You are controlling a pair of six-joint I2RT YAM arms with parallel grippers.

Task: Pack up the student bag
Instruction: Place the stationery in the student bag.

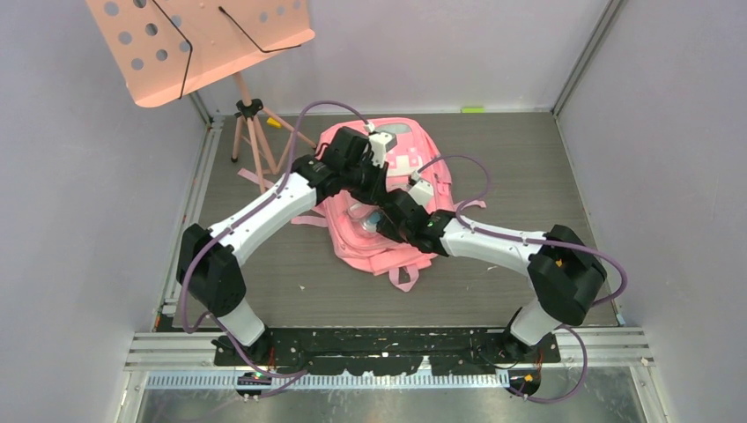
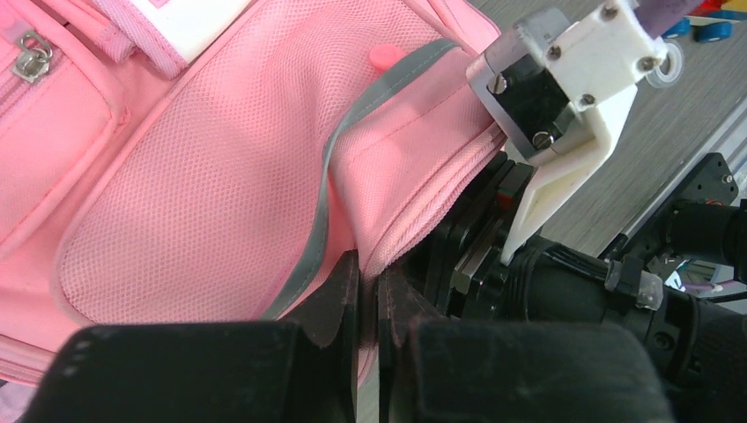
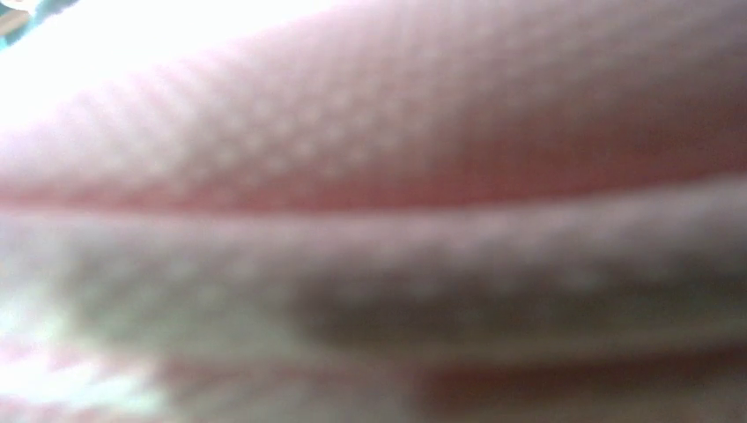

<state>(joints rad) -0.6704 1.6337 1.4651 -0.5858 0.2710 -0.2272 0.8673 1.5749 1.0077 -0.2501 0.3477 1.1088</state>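
Observation:
The pink student bag [image 1: 388, 163] lies in the middle of the table, straps toward the arms. In the left wrist view its mesh side pocket [image 2: 203, 194] and grey reflective strip [image 2: 326, 176] fill the frame. My left gripper [image 2: 370, 295] is shut on a fold of the bag's pink fabric edge; in the top view it sits over the bag's middle [image 1: 374, 185]. My right gripper [image 1: 388, 220] is pushed into the bag's near opening. Its fingers are hidden, and its wrist view shows only blurred pink fabric [image 3: 370, 159]. Something pale and clear [image 1: 364, 220] shows beside it in the opening.
A salmon-pink perforated music stand [image 1: 203, 44] on a tripod [image 1: 251, 132] stands at the back left. Walls close in the table on the left, back and right. The right arm's white camera mount [image 2: 573, 79] is close beside my left gripper.

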